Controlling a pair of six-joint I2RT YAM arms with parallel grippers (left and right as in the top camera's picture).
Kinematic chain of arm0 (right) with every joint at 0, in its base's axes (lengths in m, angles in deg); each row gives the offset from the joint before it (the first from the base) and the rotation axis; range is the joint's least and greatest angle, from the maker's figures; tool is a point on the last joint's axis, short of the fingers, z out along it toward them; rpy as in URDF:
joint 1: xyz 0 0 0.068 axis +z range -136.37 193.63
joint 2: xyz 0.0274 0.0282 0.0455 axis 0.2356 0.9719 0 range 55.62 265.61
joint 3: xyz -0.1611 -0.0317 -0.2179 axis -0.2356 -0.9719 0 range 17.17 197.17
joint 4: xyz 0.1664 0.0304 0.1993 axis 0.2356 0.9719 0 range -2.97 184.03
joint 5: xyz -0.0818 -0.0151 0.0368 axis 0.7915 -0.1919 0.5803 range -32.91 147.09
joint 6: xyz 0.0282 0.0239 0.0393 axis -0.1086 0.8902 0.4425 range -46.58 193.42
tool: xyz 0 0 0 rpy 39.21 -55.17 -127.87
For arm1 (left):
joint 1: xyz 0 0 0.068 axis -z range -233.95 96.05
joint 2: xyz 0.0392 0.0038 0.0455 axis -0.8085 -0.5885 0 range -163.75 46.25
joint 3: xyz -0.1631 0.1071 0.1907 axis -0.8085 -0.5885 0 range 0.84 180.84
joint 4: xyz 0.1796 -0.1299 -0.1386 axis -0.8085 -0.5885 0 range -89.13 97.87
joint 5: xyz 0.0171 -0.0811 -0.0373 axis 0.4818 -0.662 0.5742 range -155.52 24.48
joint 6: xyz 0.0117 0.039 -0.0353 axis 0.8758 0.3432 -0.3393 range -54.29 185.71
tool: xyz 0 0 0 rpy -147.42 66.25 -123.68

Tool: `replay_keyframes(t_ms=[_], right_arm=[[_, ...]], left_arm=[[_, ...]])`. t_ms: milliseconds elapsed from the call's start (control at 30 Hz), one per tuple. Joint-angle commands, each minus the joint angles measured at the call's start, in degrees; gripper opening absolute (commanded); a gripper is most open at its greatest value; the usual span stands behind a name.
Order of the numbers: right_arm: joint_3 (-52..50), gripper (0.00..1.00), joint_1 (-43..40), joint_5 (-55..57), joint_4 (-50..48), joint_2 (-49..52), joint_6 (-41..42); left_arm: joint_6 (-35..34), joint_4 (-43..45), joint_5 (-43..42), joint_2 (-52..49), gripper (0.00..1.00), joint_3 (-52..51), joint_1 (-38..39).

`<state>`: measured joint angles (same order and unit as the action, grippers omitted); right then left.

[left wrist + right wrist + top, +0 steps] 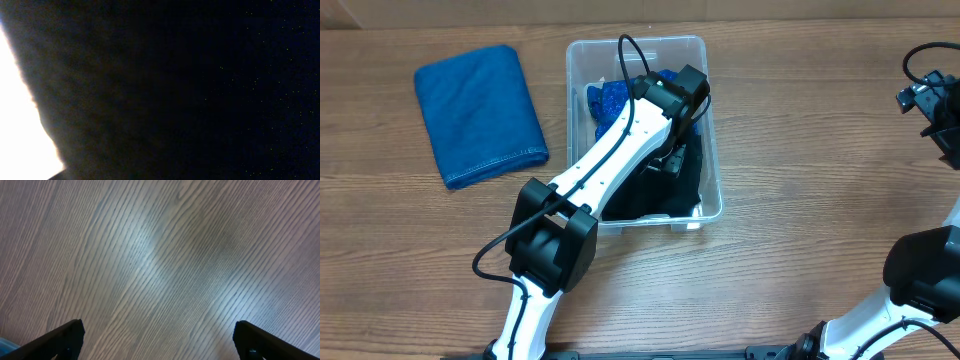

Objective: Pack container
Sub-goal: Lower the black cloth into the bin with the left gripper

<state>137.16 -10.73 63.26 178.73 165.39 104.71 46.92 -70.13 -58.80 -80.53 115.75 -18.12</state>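
Observation:
The clear plastic container (pixel 712 130) stands at the table's middle back. Inside it lie a black cloth (pixel 665 190) and a blue patterned cloth (pixel 605 100). My left arm reaches down into the container, with its gripper (pixel 672 150) pressed against the black cloth. Its fingers are hidden. The left wrist view shows almost only dark fabric (pixel 175 90), so I cannot tell the jaw state. My right gripper (pixel 159 340) is open and empty over bare wood. It sits at the far right edge in the overhead view (pixel 935 110).
A folded blue cloth (pixel 480 112) lies on the table left of the container. The wooden table (pixel 800 220) stretches around. The right arm's base (pixel 920 270) is at the lower right.

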Motion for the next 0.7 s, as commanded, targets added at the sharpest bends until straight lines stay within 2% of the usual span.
replay_keyframes(t_ms=[0,33,67,167,233,400,567,667], right_arm=[[0.09,1.0,-0.09,0.17,-0.11,-0.37,0.28],[0.07,1.0,-0.09,0.17,-0.11,-0.37,0.28],[0.07,1.0,-0.09,0.17,-0.11,-0.37,0.28],[0.07,1.0,-0.09,0.17,-0.11,-0.37,0.28],[0.09,1.0,-0.09,0.17,-0.11,-0.37,0.28],[0.09,1.0,-0.09,0.17,-0.11,-0.37,0.28],[0.09,1.0,-0.09,0.17,-0.11,-0.37,0.28],[0.09,1.0,-0.09,0.17,-0.11,-0.37,0.28]], left_arm=[[0.44,-0.87,3.04,-0.72,0.36,1.07,-0.24],[0.42,-1.07,4.2,-0.72,0.25,1.09,-0.26],[0.42,-1.44,5.9,-0.66,0.18,1.16,-0.24],[-0.07,-4.48,10.49,-0.55,0.13,3.08,-0.39],[-2.82,-8.26,12.37,-0.52,0.04,6.99,-1.01],[-8.61,-18.23,13.84,-0.48,0.04,21.16,-3.63],[-10.36,-18.82,14.91,1.64,0.04,29.83,-4.81],[-15.13,-18.82,17.31,2.84,0.04,30.47,-5.99]])
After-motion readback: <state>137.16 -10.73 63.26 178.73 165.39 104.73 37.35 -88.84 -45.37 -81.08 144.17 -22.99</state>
